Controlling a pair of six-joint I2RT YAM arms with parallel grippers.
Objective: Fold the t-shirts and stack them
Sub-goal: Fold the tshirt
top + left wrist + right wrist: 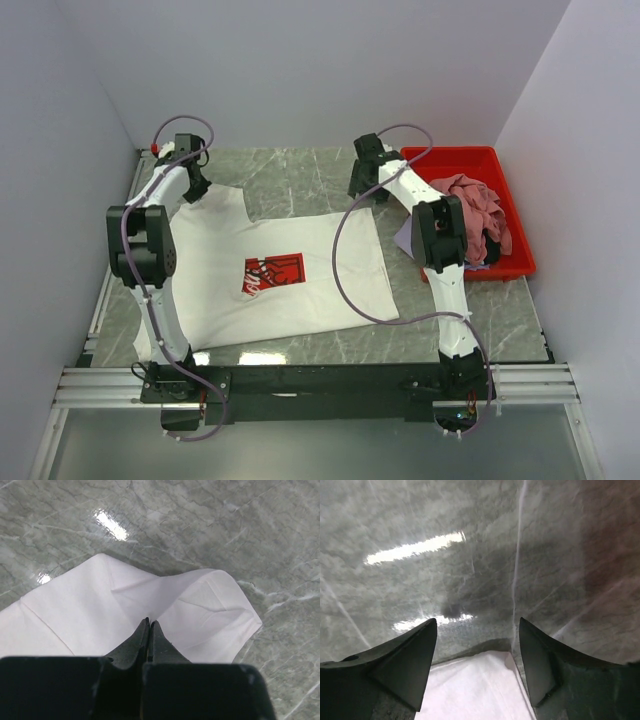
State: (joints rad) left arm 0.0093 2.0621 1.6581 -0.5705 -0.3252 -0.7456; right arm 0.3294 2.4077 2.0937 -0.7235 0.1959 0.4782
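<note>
The left arm (145, 250) hides the white t-shirt (310, 290) at frame left — red print (273, 273) too small to read; right arm (440, 232) covers part of the pink t-shirt (470, 195)

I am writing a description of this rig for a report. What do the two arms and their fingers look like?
The left arm and right arm have white links joined by bulky black joints. A thin mauve cable loops loosely along each. The fingers are matte black and wedge-shaped, tapering to points. A small red part sits by the left wrist.
</note>
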